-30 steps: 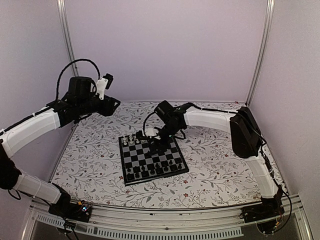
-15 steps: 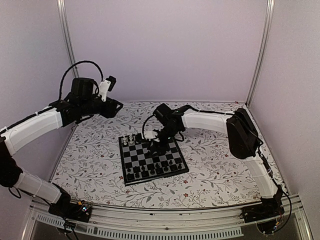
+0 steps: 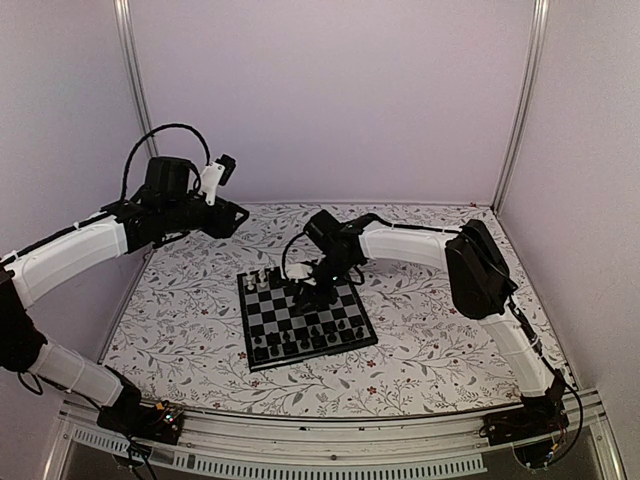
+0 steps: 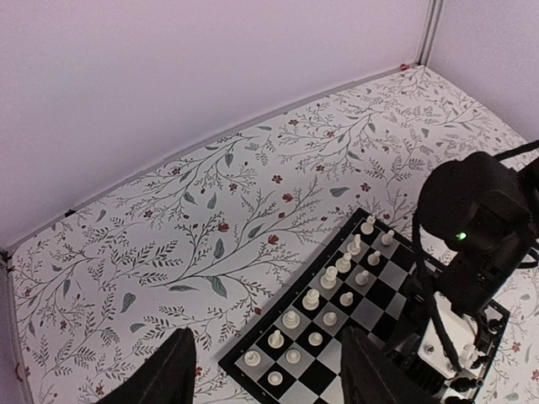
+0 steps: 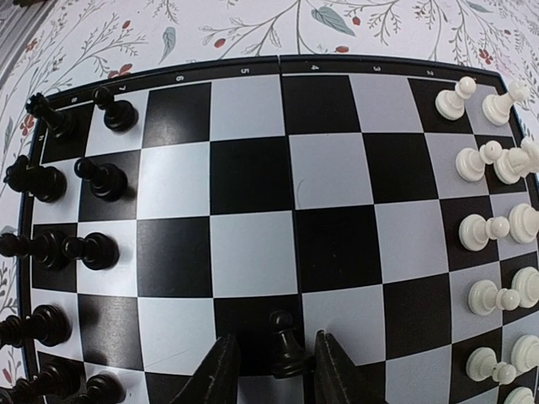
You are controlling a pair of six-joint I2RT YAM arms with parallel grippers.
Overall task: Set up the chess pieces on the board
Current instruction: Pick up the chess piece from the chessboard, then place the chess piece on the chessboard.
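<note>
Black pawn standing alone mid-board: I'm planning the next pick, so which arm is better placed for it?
Right. The right gripper straddles the black pawn, a finger either side, low over the board. The left gripper hangs open, high and away from the board.

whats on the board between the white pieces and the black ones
Bare squares, save one black pawn between the right gripper's fingers, in the right wrist view.

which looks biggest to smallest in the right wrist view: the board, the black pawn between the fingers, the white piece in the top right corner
1. the board, by far.
2 and 3, unranked: black pawn and white corner piece look about alike, and the pawn sits nearest the camera.
</note>
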